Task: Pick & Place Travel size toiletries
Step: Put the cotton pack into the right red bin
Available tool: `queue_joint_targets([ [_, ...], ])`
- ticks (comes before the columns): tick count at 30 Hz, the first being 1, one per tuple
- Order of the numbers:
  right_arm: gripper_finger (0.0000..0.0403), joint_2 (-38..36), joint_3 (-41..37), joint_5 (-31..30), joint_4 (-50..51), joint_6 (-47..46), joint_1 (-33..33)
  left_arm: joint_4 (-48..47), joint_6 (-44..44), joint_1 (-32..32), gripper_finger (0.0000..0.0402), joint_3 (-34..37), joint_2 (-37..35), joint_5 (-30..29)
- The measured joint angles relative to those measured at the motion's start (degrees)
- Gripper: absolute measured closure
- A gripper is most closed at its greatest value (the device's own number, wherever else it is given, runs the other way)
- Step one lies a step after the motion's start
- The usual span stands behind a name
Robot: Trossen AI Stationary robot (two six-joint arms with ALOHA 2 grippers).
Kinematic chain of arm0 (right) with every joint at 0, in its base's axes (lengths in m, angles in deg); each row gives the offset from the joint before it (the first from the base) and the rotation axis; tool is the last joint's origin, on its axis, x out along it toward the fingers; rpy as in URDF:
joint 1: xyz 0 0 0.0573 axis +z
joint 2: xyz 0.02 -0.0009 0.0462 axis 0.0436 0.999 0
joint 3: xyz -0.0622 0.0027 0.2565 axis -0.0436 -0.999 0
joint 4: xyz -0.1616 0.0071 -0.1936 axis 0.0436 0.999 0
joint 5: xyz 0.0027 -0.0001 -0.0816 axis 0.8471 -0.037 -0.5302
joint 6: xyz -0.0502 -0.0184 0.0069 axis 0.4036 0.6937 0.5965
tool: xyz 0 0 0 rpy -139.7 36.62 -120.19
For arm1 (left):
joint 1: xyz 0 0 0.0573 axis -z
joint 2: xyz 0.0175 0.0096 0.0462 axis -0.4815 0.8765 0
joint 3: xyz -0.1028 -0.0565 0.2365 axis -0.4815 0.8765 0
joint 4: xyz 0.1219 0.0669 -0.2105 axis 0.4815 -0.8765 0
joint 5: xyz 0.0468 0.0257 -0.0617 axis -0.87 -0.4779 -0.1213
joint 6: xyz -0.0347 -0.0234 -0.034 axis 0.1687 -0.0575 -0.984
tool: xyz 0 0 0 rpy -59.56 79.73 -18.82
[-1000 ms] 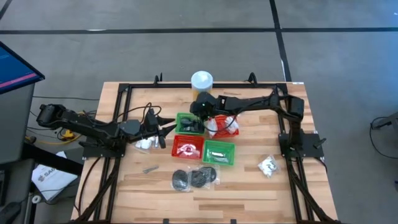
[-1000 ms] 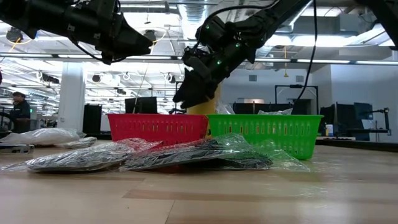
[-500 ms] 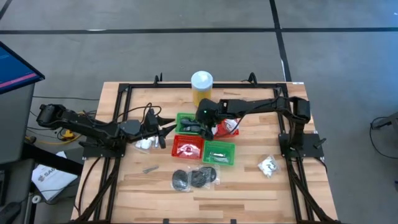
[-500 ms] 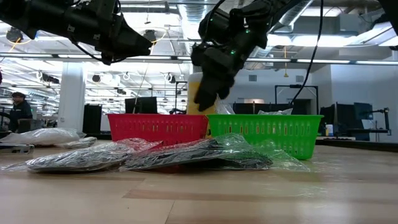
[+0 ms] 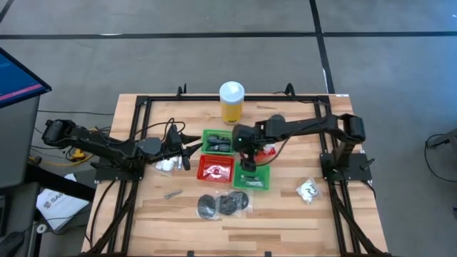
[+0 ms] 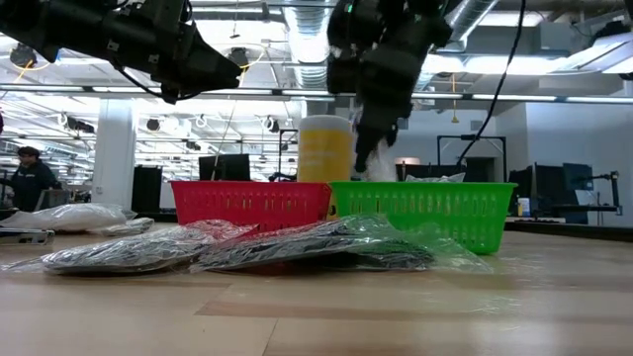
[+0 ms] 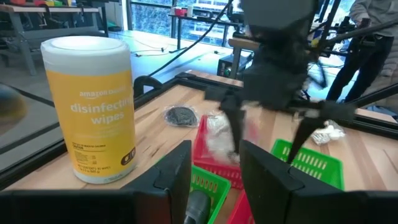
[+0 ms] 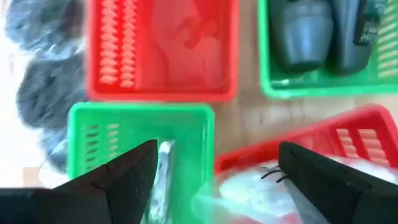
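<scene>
1. Above the cluster of mesh baskets, the right end effector (image 5: 246, 158) hangs with its fingers spread wide, holding nothing.
2. Beneath it, a slim silvery piece (image 8: 163, 180) lies in the near green basket (image 5: 251, 175).
3. A white-and-clear packet (image 5: 309, 190) rests alone on the tabletop (image 5: 285, 214); bagged black discs (image 5: 223, 205) lie near the front.
4. The left end effector (image 5: 187, 148) waits left of the baskets, fingers partly apart, empty.

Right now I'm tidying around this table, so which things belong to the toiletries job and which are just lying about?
Job: black discs, white packet, silvery piece, red and green baskets, right gripper above them.
Lying about: yellow wipes canister.
</scene>
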Motion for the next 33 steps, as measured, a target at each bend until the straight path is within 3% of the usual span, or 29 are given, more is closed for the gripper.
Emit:
queue_joint_targets([
  [9,0.0085,-4.98,0.06,-2.68,4.91,-2.6,4.66,0.03,-0.07,0.0,0.0275,0.27,0.0,0.0],
  [13,0.0085,-7.65,-0.64,-9.42,10.28,-4.69,6.81,0.01,-0.26,0.0,0.0275,0.82,0.02,0.01],
  [17,0.0085,-11.4,-4.05,-15.68,7.82,-4.93,7.67,0.15,-0.24,0.0,0.0275,0.86,0.02,0.0],
  [24,0.0085,-16.1,-9.0,-16.72,8.32,-9.91,7.29,0.2,-1.53,0.0,0.0275,0.87,0.02,0.0],
  [33,0.0085,-23.85,-16.57,-16.12,16.62,-23.6,13.91,0.32,-1.53,0.0,0.0275,0.87,0.02,0.0],
])
